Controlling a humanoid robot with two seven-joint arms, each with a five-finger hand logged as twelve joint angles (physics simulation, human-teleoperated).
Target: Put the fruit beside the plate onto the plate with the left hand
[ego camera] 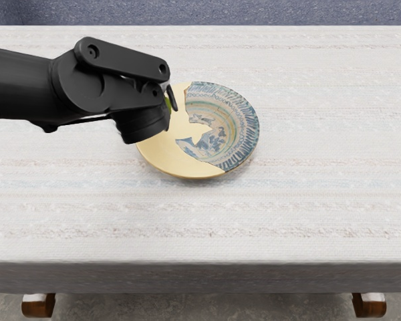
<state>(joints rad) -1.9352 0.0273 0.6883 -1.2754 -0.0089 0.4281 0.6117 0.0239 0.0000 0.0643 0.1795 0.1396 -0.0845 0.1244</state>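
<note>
Left hand (pixel 144 120): you cannot tell whether it grips anything.
Fruit (pixel 168 103): green sliver beside the hand; likely light and slippery, so hold it around the middle.
Plate (pixel 217 127): just beneath the hand.

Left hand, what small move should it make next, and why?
Probably ease right toward the middle of the plate before lowering. The left hand hangs over the plate's left rim, and only a green sliver of the fruit shows at its edge, so a release here might land off-centre.
</note>
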